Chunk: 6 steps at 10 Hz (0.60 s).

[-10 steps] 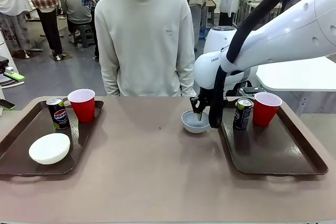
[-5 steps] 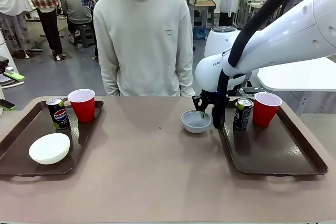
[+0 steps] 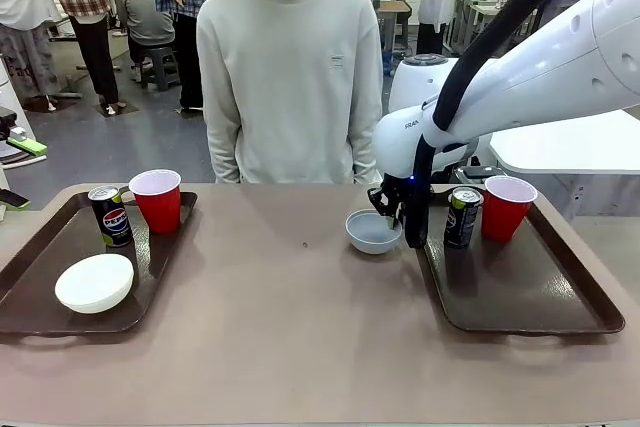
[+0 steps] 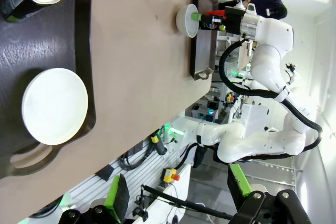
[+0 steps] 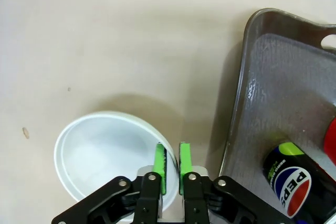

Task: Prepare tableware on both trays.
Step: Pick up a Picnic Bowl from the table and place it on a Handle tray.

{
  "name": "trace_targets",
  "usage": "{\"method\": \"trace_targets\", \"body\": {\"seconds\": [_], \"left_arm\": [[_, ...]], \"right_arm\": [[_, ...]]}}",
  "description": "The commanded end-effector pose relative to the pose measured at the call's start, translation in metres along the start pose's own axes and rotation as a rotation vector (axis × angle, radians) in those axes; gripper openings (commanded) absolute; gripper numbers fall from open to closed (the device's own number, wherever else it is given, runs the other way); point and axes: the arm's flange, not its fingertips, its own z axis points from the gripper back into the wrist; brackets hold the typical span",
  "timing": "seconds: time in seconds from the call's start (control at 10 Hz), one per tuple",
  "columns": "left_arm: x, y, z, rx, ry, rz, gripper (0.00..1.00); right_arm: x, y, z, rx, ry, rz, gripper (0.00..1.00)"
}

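Right claw now pinched onto the right rim of the small grey-blue bowl, one green pad inside the wall and one outside, almost no gap left between them. A second ago standing wider over the same rim; since then narrowed onto it. Bowl sitting on the bare surface, just beside the left edge of the right tray, not yet lifted by the look of it. Same grip visible far off from the left wrist camera.

Meaning for the task: grasp made, bowl ready to be carried, by this reading. Right tray already holding a dark can and a red cup at its far end, near part bare, so likely room there for the bowl. Short lift over the raised tray rim probably all that remains on this side.

Left tray carrying its own can, red cup and the white bowl, apparently complete.

Left claw hanging above the left tray, green pads spread wide apart, nothing between them.

Person standing at the far side, hands not on the surface.

Risk: thin rim grip, bowl liable to tilt or slip once raised.
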Motion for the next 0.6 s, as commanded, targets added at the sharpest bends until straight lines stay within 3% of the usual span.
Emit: {"method": "trace_targets", "body": {"seconds": [0.0, 0.1, 0.5], "left_arm": [[-0.002, -0.001, 0.002, -0.013, 0.000, -0.007, 1.00], [-0.002, -0.001, 0.002, -0.013, 0.000, -0.007, 1.00], [-0.002, -0.001, 0.002, -0.013, 0.000, -0.007, 1.00]], "right_arm": [[-0.004, -0.001, 0.021, 0.004, 0.020, -0.020, 0.03], [-0.013, -0.007, 0.044, 0.050, 0.062, 0.005, 0.03], [-0.074, -0.040, 0.139, 0.143, 0.018, 0.034, 0.03]]}}
